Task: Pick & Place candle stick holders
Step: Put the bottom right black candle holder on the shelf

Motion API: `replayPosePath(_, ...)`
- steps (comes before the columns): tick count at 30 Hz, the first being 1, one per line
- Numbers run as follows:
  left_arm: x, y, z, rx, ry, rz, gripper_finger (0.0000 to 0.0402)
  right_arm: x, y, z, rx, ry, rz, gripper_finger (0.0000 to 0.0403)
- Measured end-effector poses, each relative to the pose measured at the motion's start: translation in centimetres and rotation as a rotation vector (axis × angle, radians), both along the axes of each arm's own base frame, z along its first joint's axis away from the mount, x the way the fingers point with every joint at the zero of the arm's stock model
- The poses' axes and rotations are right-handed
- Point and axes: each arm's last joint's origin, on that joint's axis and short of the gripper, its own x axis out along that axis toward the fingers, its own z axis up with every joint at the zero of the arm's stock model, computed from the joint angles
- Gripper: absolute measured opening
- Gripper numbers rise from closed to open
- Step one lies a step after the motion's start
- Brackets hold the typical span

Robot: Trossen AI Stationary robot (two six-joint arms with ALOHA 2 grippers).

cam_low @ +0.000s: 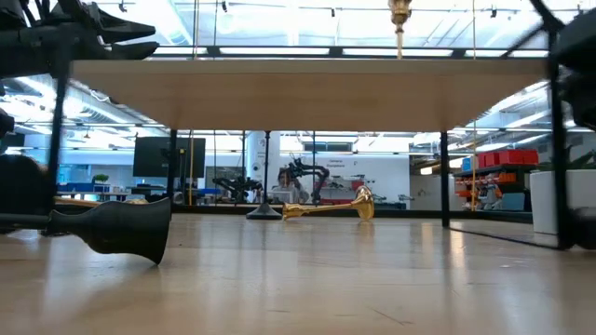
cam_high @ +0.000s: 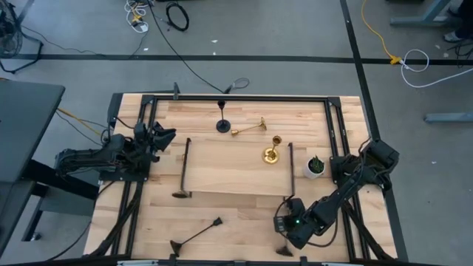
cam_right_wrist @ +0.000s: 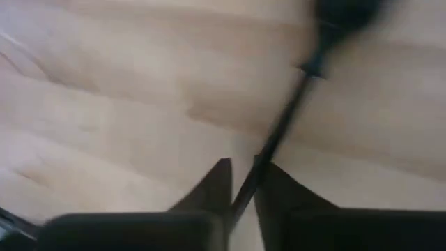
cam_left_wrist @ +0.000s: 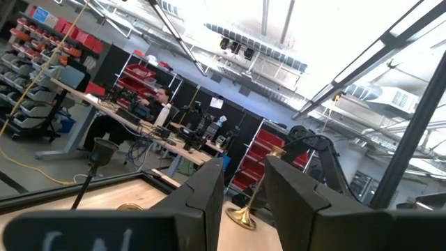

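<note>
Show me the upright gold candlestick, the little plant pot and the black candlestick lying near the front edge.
Upright gold candlestick (cam_high: 270, 154), high view, its round base.
Plant pot (cam_high: 315, 167), high view, the green leaves on top.
Lying black candlestick (cam_high: 198, 236), high view, mid-stem.

Plant pot (cam_high: 315, 166) right of raised board (cam_high: 236, 174) (upright candlestick (cam_high: 270, 151) on it) — fallen candlestick (cam_high: 196, 236) in front

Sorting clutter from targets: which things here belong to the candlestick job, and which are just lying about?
Job: held black candlestick in right gripper; fallen black candlestick; standing black candlestick; fallen gold candlestick; standing gold candlestick.
Lying about: plant pot; floor cables; left gripper, waiting open at the table's left.
</note>
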Motion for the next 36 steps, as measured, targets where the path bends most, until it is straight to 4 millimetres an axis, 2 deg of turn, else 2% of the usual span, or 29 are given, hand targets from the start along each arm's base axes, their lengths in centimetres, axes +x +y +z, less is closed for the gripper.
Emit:
replayPosePath(2, 0.0, 0.0, 0.0, 0.000, 0.000, 0.000, 0.0108, -0.2, 0.3, 0.0, -0.004, -0.001, 0.036, 0.0011)
replayPosePath(8, 0.0, 0.0, 0.0, 0.000, 0.000, 0.000, 0.0108, -1.0, 0.8, -0.1, 0.000, 0.022, 0.036, 0.0023)
replayPosePath(12, 0.0, 0.0, 0.0, 0.000, 0.000, 0.000, 0.0108, -1.4, 0.8, -0.1, -0.019, 0.040, 0.041, 0.0010)
replayPosePath(26, 0.0, 0.0, 0.0, 0.000, 0.001, -0.001, 0.0108, -2.1, 0.3, -0.2, -0.068, 0.143, 0.108, 0.0015)
replayPosePath(36, 0.0, 0.0, 0.0, 0.000, 0.001, -0.001, 0.0108, -2.2, -0.3, 0.1, -0.210, 0.060, 0.167, 0.0004)
